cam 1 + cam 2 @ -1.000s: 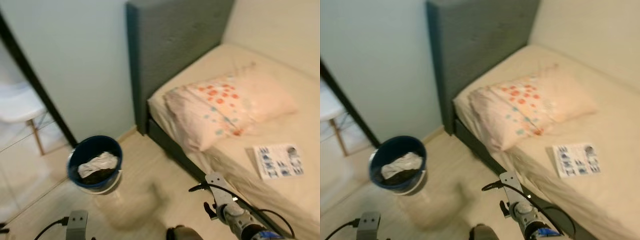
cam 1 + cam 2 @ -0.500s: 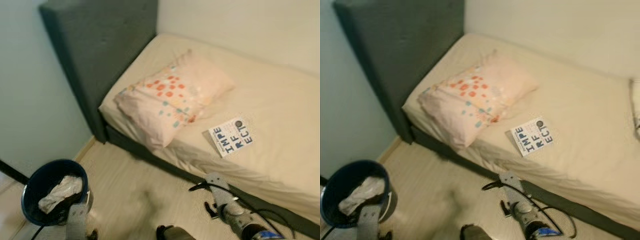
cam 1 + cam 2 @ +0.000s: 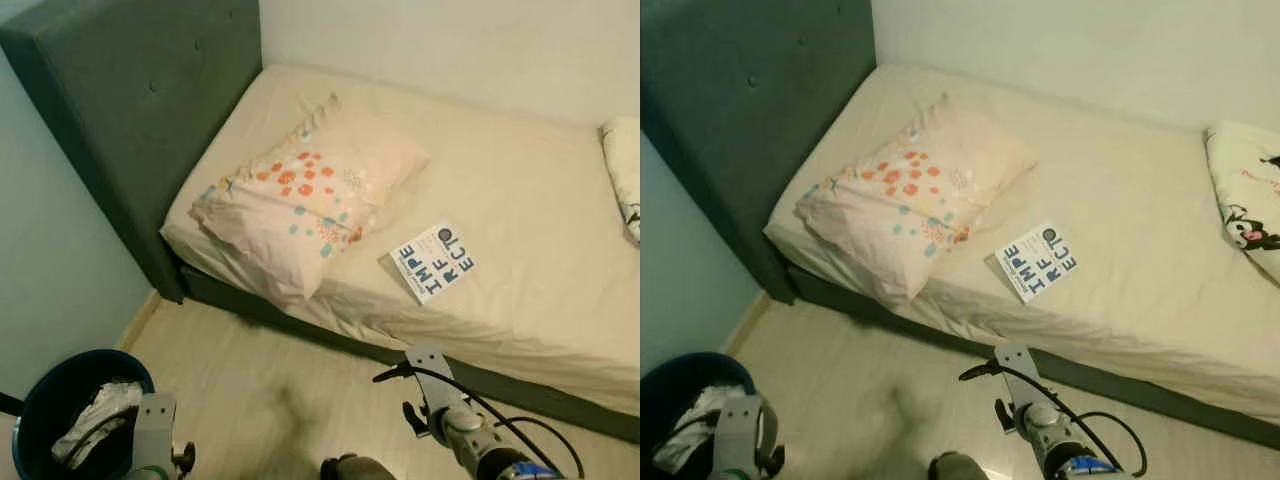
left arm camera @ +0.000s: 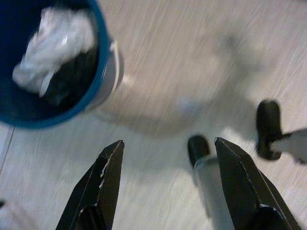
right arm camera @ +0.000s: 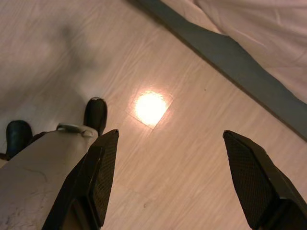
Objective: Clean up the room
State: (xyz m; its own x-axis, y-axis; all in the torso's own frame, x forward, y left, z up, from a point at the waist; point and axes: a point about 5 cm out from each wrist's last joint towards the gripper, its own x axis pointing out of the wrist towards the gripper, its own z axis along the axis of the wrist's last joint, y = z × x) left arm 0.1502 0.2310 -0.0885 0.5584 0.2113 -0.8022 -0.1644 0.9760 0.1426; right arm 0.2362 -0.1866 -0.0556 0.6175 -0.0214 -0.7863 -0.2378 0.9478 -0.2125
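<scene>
Overhead, a book (image 3: 433, 262) lies on the bed (image 3: 520, 200) beside a spotted pillow (image 3: 305, 195); a blue bin (image 3: 60, 400) stands on the floor. Left wrist: left gripper (image 4: 165, 177), fingers spread, empty, near the bin. Right wrist: right gripper (image 5: 180, 172), fingers apart, above floor.

a thin white rectangular booklet (image 3: 433, 261) lies flat on the cream bed sheet (image 3: 520, 200), just beside the lower corner of the pale pink pillow with orange and teal spots (image 3: 305, 193). its cover carries large dark blue block letters in three rows: "impe", "rf", "ecto". a line of smaller print along one edge of the cover is too small to read.
</scene>
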